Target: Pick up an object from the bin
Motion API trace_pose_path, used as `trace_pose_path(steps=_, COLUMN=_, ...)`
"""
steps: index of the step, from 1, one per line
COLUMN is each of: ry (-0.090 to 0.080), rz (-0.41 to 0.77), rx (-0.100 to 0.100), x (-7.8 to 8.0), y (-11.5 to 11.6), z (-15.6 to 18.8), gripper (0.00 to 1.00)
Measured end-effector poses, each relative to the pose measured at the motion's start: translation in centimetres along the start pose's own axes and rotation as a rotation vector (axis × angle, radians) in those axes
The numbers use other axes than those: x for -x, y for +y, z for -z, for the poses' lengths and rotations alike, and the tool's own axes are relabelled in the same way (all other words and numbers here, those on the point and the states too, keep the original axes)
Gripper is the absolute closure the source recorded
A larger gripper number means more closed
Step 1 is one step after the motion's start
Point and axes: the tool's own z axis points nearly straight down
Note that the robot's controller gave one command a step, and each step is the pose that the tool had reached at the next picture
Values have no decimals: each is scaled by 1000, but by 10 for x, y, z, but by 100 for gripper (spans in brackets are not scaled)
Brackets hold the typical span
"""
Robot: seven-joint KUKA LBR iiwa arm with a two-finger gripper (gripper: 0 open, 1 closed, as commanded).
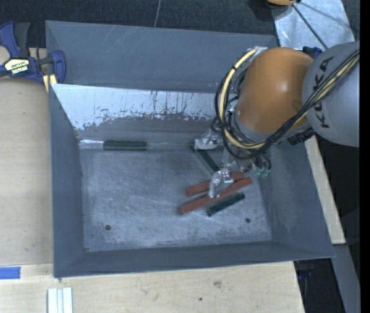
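Camera view: looked down on the grey bin point(67, 194); the arm point(341, 103) came in from 3 o'clock, its orange cover point(276, 90) hanging over the bin's 2 o'clock corner.
Gripper: point(222, 182) sat low over the floor, at about 3 o'clock from the floor's middle, pointing down into a small cluster of sticks.
Opening: open; the metal end showed as two pale finger parts, set well apart.
Hold: nothing was seen clamped; the gripper overlapped the upper red stick near its middle, and whether it touched or hung just above could not be told.
Upper red stick: point(198, 190) a red-brown stick, lying flat, its ends at 3 and 9 o'clock with the 3 o'clock end slightly nearer the back wall.
Lower red stick: point(191, 207) just beside the first at its 7 o'clock side, roughly parallel.
Green stick: point(227, 203) dark, at the gripper's 5 o'clock, touching the lower red stick's end.
Far green stick: point(124, 146) at 11 o'clock along the back wall's foot, well apart from the cluster.
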Motion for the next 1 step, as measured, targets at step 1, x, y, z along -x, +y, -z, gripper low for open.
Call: trace_pose_path(steps=1, ry=2, rz=2, rx=0, x=-10, y=6, z=-66, gripper=0)
